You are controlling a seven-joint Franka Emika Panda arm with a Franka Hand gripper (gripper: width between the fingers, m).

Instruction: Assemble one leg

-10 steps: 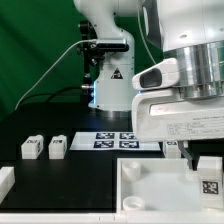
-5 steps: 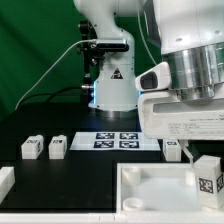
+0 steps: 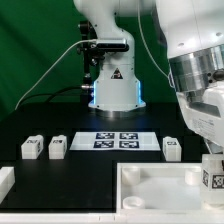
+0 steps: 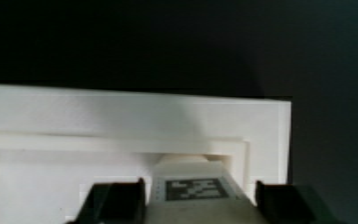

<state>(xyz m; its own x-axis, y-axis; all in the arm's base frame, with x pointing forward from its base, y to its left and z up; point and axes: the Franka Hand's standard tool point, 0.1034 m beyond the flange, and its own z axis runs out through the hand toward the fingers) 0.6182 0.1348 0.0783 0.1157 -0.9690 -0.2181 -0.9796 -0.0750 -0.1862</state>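
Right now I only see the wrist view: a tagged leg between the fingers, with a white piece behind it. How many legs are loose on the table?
Observer: Three. Two loose legs sit side by side at the exterior view's left.
Operator: Third?
Observer: The third leg is just off the marker board, on the exterior view's right.
Operator: Where's my gripper?
Observer: The gripper has the held leg over the tray-like piece, near its corner on the exterior view's right.

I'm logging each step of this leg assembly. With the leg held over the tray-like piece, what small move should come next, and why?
Probably opening the fingers to let go of the leg, then turning back for a new grip. The gripper is shut on the leg, which the exterior view shows at the white tray-like piece, near its corner on that view's right. Whether the leg is seated yet cannot be told.
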